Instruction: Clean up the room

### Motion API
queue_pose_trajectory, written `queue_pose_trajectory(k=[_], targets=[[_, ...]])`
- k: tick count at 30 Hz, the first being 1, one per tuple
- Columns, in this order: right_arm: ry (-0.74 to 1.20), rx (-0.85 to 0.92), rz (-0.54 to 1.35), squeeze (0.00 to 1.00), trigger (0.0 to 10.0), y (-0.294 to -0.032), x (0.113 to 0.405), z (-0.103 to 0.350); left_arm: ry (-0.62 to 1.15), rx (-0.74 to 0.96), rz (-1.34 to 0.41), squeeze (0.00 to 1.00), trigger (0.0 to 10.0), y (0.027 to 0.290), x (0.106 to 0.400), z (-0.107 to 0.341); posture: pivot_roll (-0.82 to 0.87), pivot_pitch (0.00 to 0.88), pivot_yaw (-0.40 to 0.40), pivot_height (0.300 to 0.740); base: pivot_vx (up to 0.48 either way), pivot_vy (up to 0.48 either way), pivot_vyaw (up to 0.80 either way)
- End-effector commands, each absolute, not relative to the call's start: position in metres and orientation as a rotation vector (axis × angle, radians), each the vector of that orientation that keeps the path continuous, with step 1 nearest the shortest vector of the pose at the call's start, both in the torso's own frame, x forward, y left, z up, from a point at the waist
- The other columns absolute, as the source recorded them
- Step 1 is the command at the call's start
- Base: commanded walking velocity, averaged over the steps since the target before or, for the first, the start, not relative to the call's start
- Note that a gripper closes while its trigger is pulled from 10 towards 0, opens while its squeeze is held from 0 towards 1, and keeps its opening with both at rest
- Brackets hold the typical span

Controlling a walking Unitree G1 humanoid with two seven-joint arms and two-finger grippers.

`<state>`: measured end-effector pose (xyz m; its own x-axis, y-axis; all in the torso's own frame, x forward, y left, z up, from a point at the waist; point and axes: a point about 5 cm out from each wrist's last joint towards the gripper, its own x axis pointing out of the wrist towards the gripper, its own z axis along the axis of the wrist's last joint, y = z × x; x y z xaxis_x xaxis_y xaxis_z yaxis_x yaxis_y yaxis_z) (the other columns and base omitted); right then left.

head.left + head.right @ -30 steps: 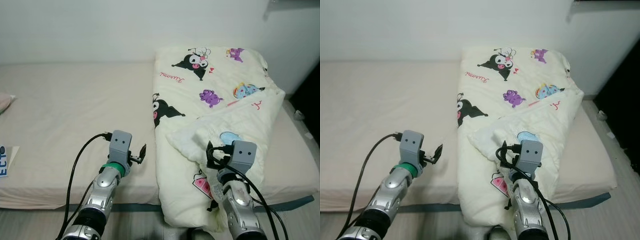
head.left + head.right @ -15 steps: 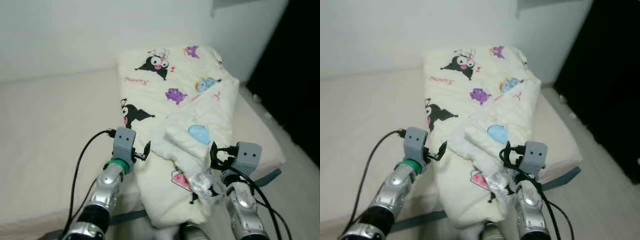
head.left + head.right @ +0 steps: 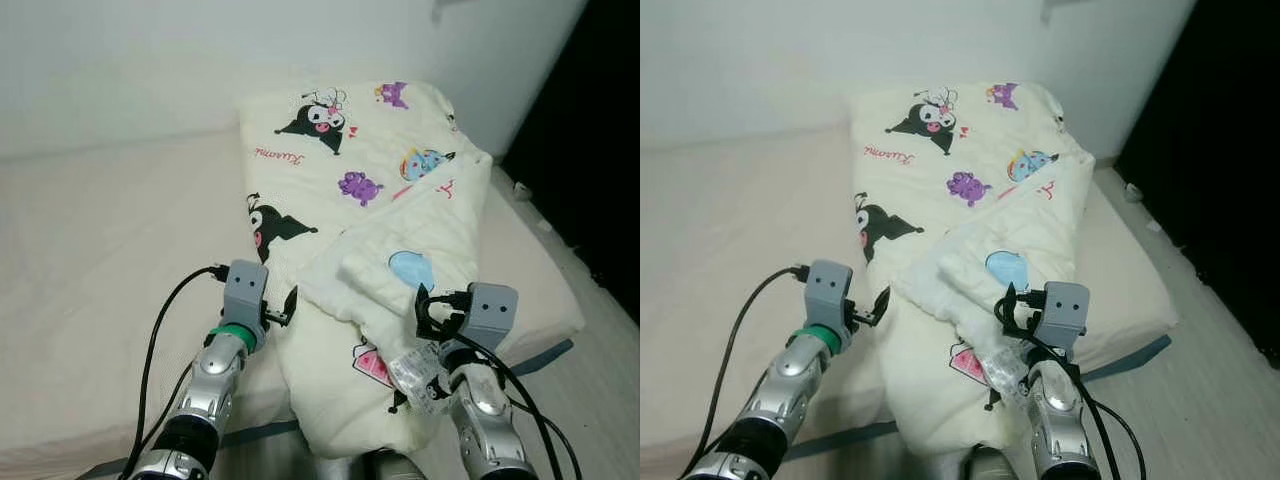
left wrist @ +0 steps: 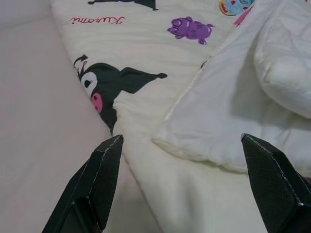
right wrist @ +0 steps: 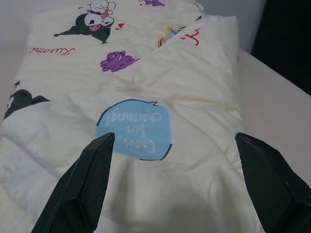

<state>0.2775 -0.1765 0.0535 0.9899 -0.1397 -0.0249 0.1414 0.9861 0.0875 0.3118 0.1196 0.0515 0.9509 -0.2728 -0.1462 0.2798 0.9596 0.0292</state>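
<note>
A cream comforter (image 3: 370, 200) printed with cartoon characters lies along the right side of the bed, one corner folded back over itself. Its front end hangs over the bed's edge, with a clear plastic tag (image 3: 415, 372) showing there. My left gripper (image 3: 284, 306) hovers open at the comforter's left edge, and its two black fingers (image 4: 99, 179) stand wide apart with nothing between them. My right gripper (image 5: 175, 136) is open just above the folded corner with the blue speech-bubble print (image 5: 134, 129), and it holds nothing.
The beige mattress (image 3: 100, 230) stretches away to the left of the comforter. A white wall (image 3: 150, 60) runs behind the bed. A dark opening (image 3: 590, 110) and a strip of pale floor (image 3: 600, 380) lie to the right, with a small object (image 3: 520, 189) on the floor.
The whole view has swung to the right, so the camera moved. Both arms have turned along with the camera, fingers apart, and the comforter lies as before.
</note>
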Motion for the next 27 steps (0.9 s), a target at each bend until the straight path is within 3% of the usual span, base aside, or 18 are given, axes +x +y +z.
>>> queue_pose_trajectory(k=[1, 24, 27], targets=[[0.038, 0.104, -0.143, 0.00, 10.0, -0.1757, 0.2751, 0.0499, 0.160, 0.045, -0.278, 0.00, 10.0, 0.1212, 0.3074, 0.0458, -0.05, 0.089, 0.110, 0.740, 0.000, -0.401, 0.00], [0.050, 0.112, -0.142, 0.00, 10.0, -0.1752, 0.2725, 0.0478, 0.174, 0.040, -0.286, 0.00, 10.0, 0.1217, 0.3041, 0.0432, -0.05, 0.077, 0.111, 0.740, 0.000, -0.479, 0.00], [0.050, 0.113, -0.143, 0.00, 10.0, -0.1752, 0.2724, 0.0478, 0.214, 0.054, -0.305, 0.00, 10.0, 0.1212, 0.3045, 0.0404, -0.05, 0.074, 0.114, 0.740, 0.000, 0.000, 0.00]])
